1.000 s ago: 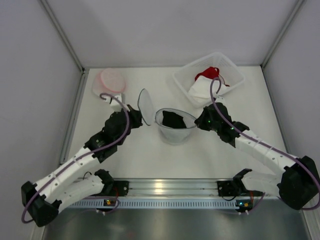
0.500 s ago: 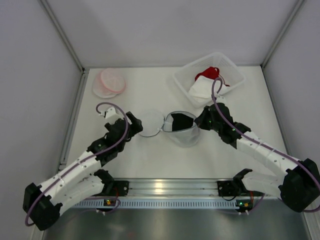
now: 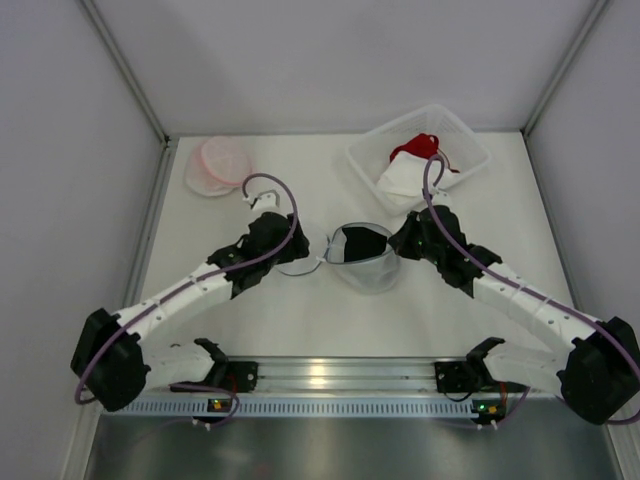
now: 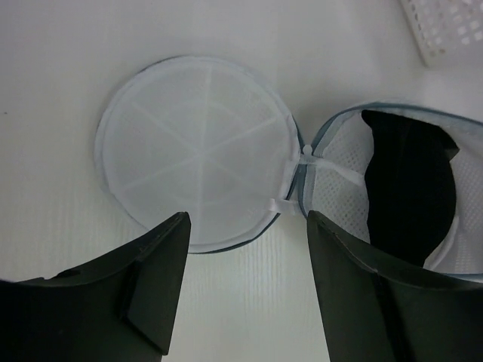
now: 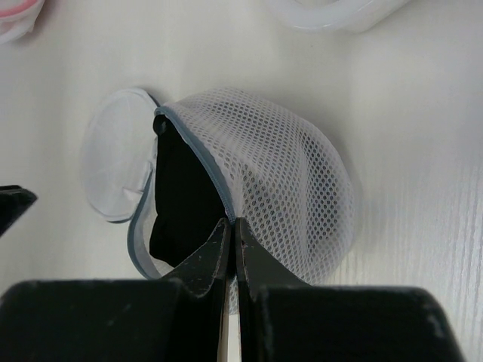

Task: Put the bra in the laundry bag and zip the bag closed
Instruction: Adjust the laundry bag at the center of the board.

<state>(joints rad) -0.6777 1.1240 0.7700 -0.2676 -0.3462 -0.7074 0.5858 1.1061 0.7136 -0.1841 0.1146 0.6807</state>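
Note:
The laundry bag (image 3: pixel 368 268) is a white mesh dome with a grey-blue rim, lying in the middle of the table with its mouth facing left. The black bra (image 3: pixel 357 243) sits inside it (image 5: pixel 185 196). The bag's round mesh lid (image 4: pixel 196 151) lies flat on the table, joined to the bag's rim by a white tab. My left gripper (image 4: pixel 247 220) hovers open over the near edge of the lid, holding nothing. My right gripper (image 5: pixel 232 222) is shut on the bag's rim (image 5: pixel 219 177) at its right side.
A white basket (image 3: pixel 465 135) stands at the back right with a red cloth (image 3: pixel 415 148) and a white cloth (image 3: pixel 402 180) in it. Pink round mesh bags (image 3: pixel 220 165) lie at the back left. Grey walls close in both sides.
My left gripper let go of the lid it held upright, and the lid dropped flat on the table. The left arm then moved right, over the lid. The right gripper kept its grip.

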